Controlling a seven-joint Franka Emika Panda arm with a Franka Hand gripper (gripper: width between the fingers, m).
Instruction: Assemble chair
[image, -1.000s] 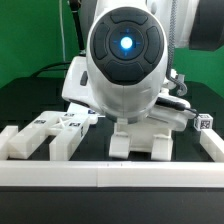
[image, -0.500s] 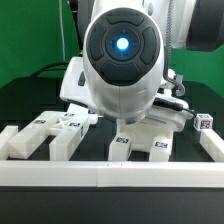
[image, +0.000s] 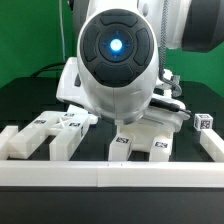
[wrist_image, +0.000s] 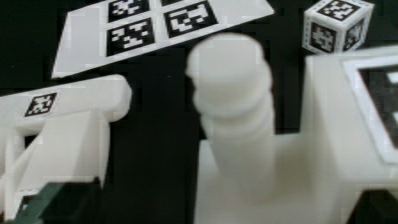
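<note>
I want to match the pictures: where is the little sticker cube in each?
Exterior view: the cube sits far on the exterior view's right.
Wrist view: the cube stands beside the marker board.
Shared landmark: the tagged white chair block next to it.

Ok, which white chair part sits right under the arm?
The wide two-tagged block below the arm, by the front rail; the bars lie at the exterior view's left.
</note>
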